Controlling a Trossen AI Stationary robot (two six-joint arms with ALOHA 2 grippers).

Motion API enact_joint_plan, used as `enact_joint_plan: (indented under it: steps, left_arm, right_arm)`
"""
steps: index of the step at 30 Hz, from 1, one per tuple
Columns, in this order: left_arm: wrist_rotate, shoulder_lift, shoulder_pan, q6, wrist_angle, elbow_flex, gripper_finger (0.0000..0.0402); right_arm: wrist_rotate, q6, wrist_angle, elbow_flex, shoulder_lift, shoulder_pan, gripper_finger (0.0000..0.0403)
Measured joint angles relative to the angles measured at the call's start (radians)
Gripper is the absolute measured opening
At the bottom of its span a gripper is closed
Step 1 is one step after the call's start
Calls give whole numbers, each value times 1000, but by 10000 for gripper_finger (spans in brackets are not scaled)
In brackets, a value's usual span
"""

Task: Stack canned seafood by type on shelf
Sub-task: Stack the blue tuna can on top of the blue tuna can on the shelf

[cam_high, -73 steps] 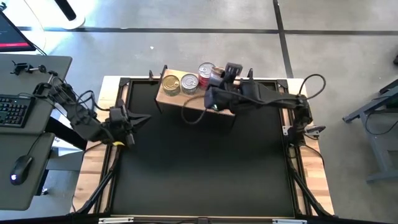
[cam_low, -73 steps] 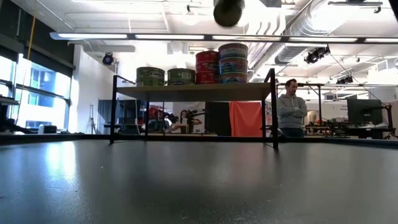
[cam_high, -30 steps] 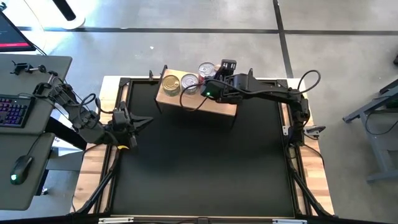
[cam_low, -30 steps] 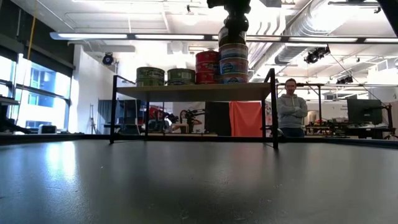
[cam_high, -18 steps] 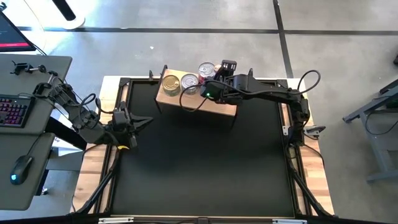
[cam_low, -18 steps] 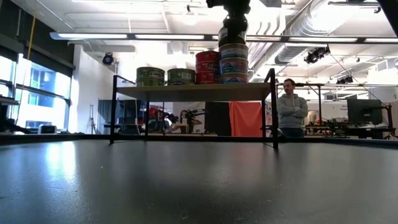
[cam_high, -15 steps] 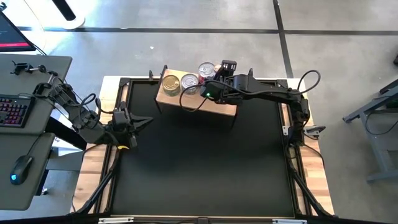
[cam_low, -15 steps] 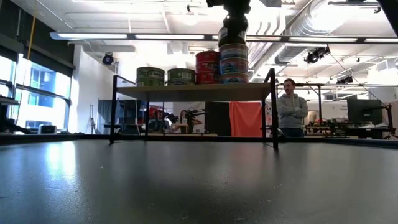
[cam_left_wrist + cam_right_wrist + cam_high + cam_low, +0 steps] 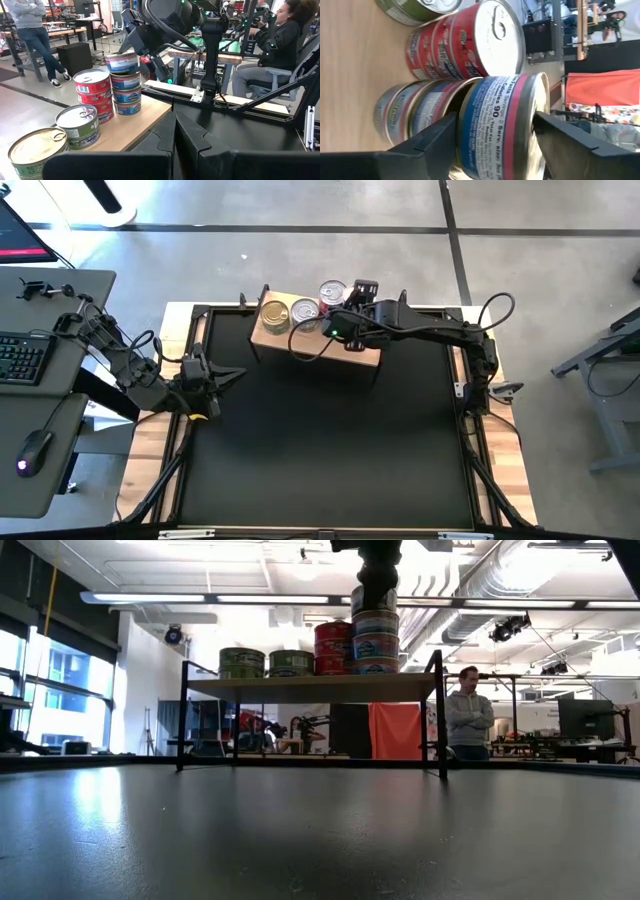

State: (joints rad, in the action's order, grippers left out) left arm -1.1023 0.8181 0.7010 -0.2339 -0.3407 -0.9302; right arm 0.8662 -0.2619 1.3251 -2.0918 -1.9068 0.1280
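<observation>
The shelf (image 9: 270, 342) carries the canned seafood in a row. There are two green-labelled cans (image 9: 242, 662) (image 9: 290, 662), a stack of two red ones (image 9: 333, 648) and a blue stack (image 9: 375, 645). The blue stack's top can (image 9: 495, 125) sits tilted on the three below. My right gripper (image 9: 496, 117) is at this can, turned on its side and open. One finger (image 9: 570, 145) is over the lid and the other (image 9: 435, 145) is at the base. My left gripper (image 9: 174, 112) hangs shut over the mat's left edge (image 9: 238, 372). My right gripper comes slanting down at the top blue can (image 9: 121, 62) from the table's right. Its fingers stand close to the lid (image 9: 542, 100) and the base rim (image 9: 462, 130). I cannot tell whether they touch. The can rests tilted on the blue stack.
A black mat (image 9: 330, 440) covers the table in front of the shelf. A desk with a keyboard (image 9: 25, 355) stands to the left. One person stands beyond the table (image 9: 468, 715) and another sits behind it (image 9: 280, 45).
A little over two seconds ago my right gripper hung higher over the shelf. It has since come down at the blue stack, where the fourth blue can now sits. In the last second nothing has visibly moved.
</observation>
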Motion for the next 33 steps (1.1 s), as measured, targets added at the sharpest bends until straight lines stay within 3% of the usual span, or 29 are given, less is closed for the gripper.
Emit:
enact_joint_plan:
  steps: [9,21,33]
  left_arm:
    - [0,0,0,0,-6,0,0]
    - [0,-1,0,1,-7,0,0]
    - [-22,-1,0,1,-6,0,0]
  right_arm:
    - [-3,-1,15,0,0,-12,281]
    - [-3,-9,27,-1,4,-40,283]
    - [-22,-8,47,-125,6,-40,283]
